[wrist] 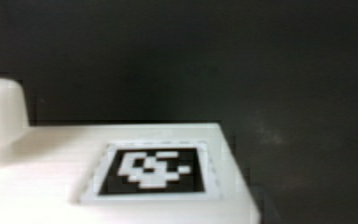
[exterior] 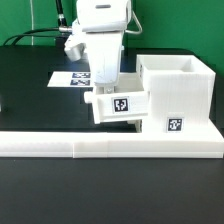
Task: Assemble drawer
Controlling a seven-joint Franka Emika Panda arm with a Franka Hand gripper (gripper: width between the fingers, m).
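Marker board (exterior: 72, 77): flat, behind the arm. Gripper (exterior: 104, 88): I see it down on the small box (exterior: 118, 106); grip I cannot tell. Box: at the shell's (exterior: 176, 92) open side. I would push level, tag facing out, along the rail (exterior: 110, 146).

In the exterior view the end effector (exterior: 103, 88) has its fingertips hidden behind the small drawer box, so their spread cannot be told, and it covers part of the marker board (exterior: 68, 77). The wrist view is blurred; the small drawer box (wrist: 123, 165) runs off the picture's edge, its tag (wrist: 153, 170) still readable.
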